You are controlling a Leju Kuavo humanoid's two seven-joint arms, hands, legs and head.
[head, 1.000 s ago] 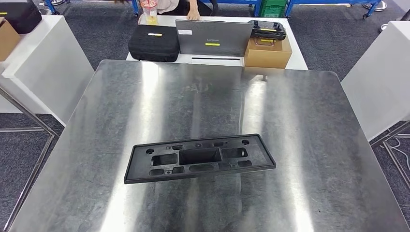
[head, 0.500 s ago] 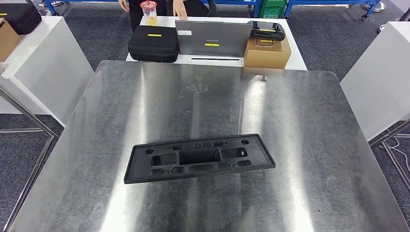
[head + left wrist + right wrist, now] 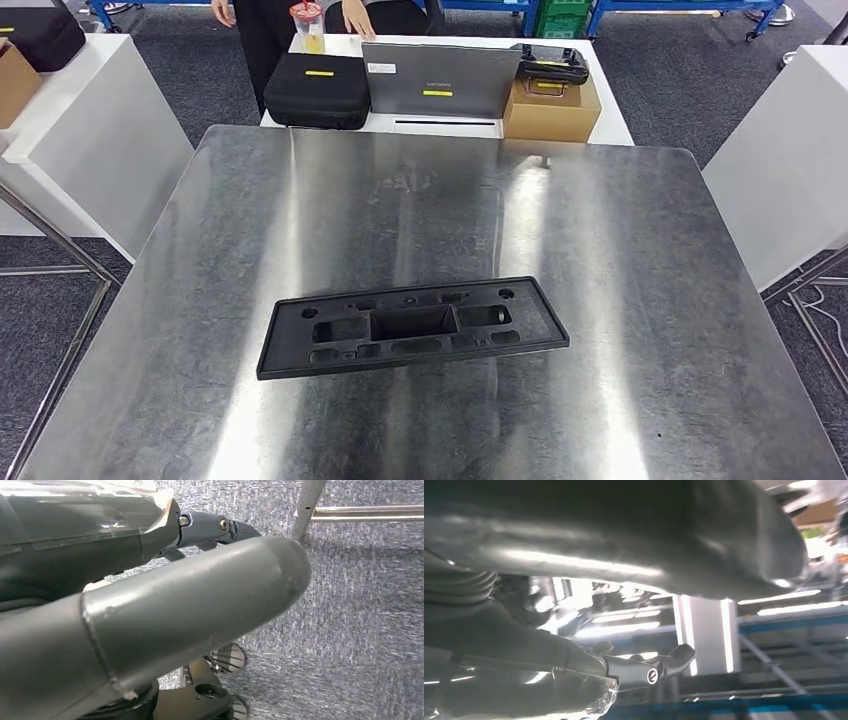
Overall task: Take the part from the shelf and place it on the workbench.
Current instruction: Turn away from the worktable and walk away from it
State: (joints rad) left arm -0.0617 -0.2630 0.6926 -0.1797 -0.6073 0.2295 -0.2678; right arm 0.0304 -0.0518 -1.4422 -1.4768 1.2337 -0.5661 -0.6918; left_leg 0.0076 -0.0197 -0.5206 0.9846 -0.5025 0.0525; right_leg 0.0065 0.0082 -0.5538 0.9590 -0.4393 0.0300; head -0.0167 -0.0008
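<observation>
Fingers (image 3: pixel 220 527) of our left hand (image 3: pixel 165 605) and right hand (image 3: pixel 624 670) hold nothing, spread loosely. Well away from them, the flat black plastic part (image 3: pixel 412 326) lies on the steel tabletop (image 3: pixel 620 250); we judge placing done, arms only need retracting.

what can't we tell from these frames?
- Left robot hand, left wrist view: the thick grey thumb fills the front, so open or shut cannot be told.
- Right robot hand, right wrist view: dark, blurred by glare, finger pose unclear.
- Black plastic part on the steel workbench, head view: underside hidden.
- Person, head view: cut off by the top edge.
- Laptop label: too small to read.
</observation>
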